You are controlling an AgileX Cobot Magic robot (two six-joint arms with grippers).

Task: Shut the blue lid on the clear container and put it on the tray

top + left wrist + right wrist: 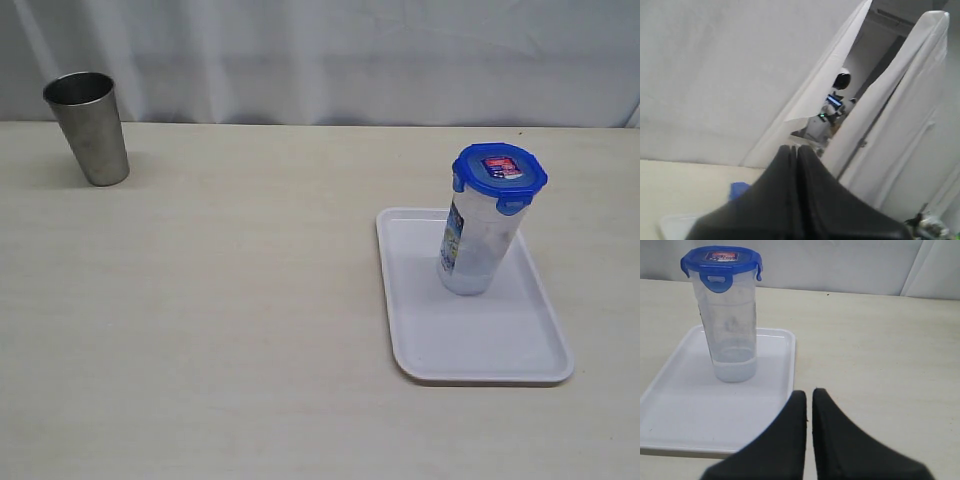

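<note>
Left gripper (794, 147) and right gripper (808, 392) clenched, empty

Both have jaws pressed together, grasping nothing; the right gripper is near the tray's (480, 345) edge, apart from the container (478, 250). On the pale surface (250, 300) the tray lies right of centre. The container stands upright on its far half. A steel cup (88, 128) stands well apart, far left. The lid (500, 170) sits on the container.

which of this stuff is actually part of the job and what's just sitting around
Part of the job: blue lid; clear container it sits on; white tray the container stands on.
Just lying about: steel cup, far left on the table, apart from the rest.
</note>
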